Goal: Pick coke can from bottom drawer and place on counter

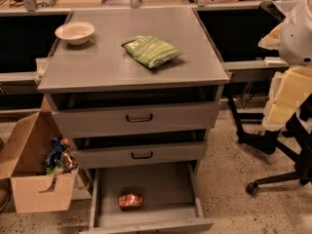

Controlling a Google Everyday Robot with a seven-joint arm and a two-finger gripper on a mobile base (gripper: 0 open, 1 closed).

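Observation:
The coke can point(130, 200) is a small red can lying on its side on the floor of the bottom drawer point(161, 186), towards the front left. The drawer is pulled fully out at the foot of the grey cabinet. The counter point(102, 65) is the cabinet's flat grey top. My arm's white and cream parts show at the right edge, and the gripper point(282, 108) hangs there, to the right of the cabinet above counter height, far from the can and holding nothing I can see.
A green snack bag point(152, 51) lies mid-counter and a white bowl point(74, 32) sits at its back left. The two upper drawers point(139, 118) are slightly ajar. An open cardboard box point(34, 177) of rubbish stands left of the cabinet, and chair legs with castors point(273, 177) stand to its right.

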